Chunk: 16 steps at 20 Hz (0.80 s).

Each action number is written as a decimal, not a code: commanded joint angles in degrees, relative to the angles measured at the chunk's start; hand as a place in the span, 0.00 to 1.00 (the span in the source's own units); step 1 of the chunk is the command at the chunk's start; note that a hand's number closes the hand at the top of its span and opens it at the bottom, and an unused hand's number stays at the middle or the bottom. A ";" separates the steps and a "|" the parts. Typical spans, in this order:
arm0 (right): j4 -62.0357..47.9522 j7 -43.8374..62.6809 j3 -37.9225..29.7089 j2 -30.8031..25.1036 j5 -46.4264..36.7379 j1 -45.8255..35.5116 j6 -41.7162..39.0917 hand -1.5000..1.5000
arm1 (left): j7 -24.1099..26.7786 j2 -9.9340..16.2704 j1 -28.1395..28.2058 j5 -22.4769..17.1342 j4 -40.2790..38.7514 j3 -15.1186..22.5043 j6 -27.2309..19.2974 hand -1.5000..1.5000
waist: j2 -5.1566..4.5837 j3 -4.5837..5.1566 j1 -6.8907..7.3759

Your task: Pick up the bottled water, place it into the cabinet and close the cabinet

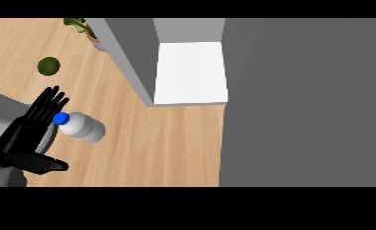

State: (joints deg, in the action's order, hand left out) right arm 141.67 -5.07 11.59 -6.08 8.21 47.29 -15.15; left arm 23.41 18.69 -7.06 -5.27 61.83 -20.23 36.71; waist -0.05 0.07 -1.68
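The water bottle [86,128] stands upright on the wooden counter [169,144], clear with a blue cap [60,118]. My left hand [28,129] shows at the lower left, fingers straight and pointing up, thumb stretched out to the right below the bottle. Its fingertips [53,96] are just above and left of the cap; whether they touch it is unclear. The cabinet [294,104] is a large grey box on the right, with its white inside [191,72] showing and its grey door [131,57] swung open on the right. My right hand is out of view.
A round green fruit [47,65] lies on the counter at the upper left. A potted plant [86,29] stands at the top, just left of the cabinet's left side wall. Bare wood stretches between the bottle and the cabinet.
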 commanded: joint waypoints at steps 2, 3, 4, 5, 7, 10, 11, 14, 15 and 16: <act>9.78 2.23 -2.63 -1.94 4.44 5.13 -0.87 0.00 | 10.11 1.15 -3.72 4.87 -12.34 -0.26 -1.76 0.00 | -0.07 0.07 -0.23; 11.63 2.03 -1.96 -2.27 4.35 7.65 -1.43 0.00 | 11.48 0.64 -2.16 5.53 -13.75 0.12 -2.01 0.00 | -0.03 0.10 -0.53; 8.10 1.67 1.46 -0.06 0.50 5.12 0.03 0.00 | 14.04 1.50 -5.00 7.07 -18.09 0.55 -2.44 0.00 | -0.14 0.11 -0.14; 6.45 -1.81 0.42 -0.65 0.57 5.94 -1.69 0.00 | 13.92 1.38 -8.11 7.20 -20.17 -0.37 -5.66 0.00 | -0.10 0.10 -0.56; 7.19 0.57 -1.87 -1.16 3.30 4.18 -0.84 0.00 | 16.45 -0.73 -7.88 9.28 -21.97 2.20 -6.77 0.00 | -0.13 0.05 0.20; 6.10 -1.34 0.80 -0.92 1.54 5.32 -2.03 0.00 | 19.92 0.49 -8.26 8.77 -27.86 2.61 -2.11 0.00 | -0.17 0.11 -0.18; 7.78 -2.34 -2.78 -3.36 5.04 7.43 -4.25 0.00 | 19.39 0.10 -8.05 8.86 -27.84 3.36 -1.39 0.00 | -0.09 0.09 -0.57; 6.51 -1.27 0.28 -1.62 0.45 5.20 -2.07 0.00 | 21.21 1.06 -9.96 9.31 -32.76 4.49 2.10 0.00 | -0.40 0.20 -0.38; 9.23 0.58 0.60 -1.74 1.55 7.41 -1.57 0.00 | 20.94 1.05 -10.75 9.08 -32.75 4.49 1.74 0.00 | -0.29 0.18 -0.31; 5.80 -3.88 0.55 -0.77 0.50 8.29 -2.23 0.00 | 22.80 -0.79 -9.67 10.17 -34.48 5.48 0.47 0.00 | -0.27 0.22 -1.17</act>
State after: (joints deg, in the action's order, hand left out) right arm 142.12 -9.41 12.19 -7.01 6.84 52.39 -17.41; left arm 39.08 19.10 -16.42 3.62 32.13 -16.34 31.78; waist -0.31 0.24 -2.24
